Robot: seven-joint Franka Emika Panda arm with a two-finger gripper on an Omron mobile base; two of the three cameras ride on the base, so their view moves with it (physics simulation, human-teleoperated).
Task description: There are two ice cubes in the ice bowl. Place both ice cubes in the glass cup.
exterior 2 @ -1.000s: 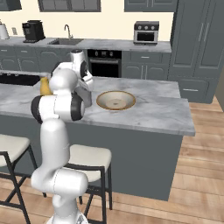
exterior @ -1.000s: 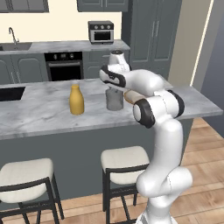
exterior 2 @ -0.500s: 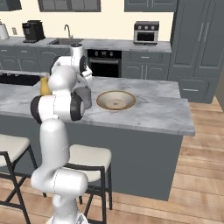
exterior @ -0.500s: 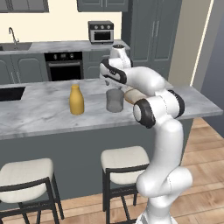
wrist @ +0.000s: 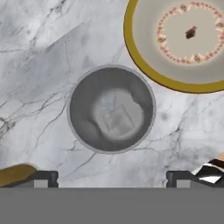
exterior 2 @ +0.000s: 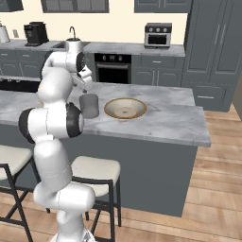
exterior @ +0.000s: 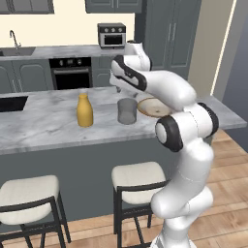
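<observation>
A: Hovering above glass cup [wrist: 111, 109], tool [wrist: 111, 177] spread wide, nothing held.
B: Ice cube [wrist: 117, 119] pos?
A: Inside cup, at bottom. Ice bowl [wrist: 146, 72] just beside cup on table [wrist: 39, 57].

One glass cup [wrist: 111, 109], one ice bowl [wrist: 144, 65] with a tan rim and one yellow bottle [exterior: 85, 110] stand on the marble counter [exterior: 43, 121]; inside the cup one pale ice cube [wrist: 117, 119] can be made out, and whether a second lies with it cannot be told. Two cushioned stools [exterior: 138, 177] stand before the counter in the left base view. Against the back wall are one built-in oven [exterior 2: 113, 68], one small countertop oven [exterior 2: 158, 35], one coffee machine [exterior 2: 36, 33] and one sink tap [exterior 2: 72, 32].
</observation>
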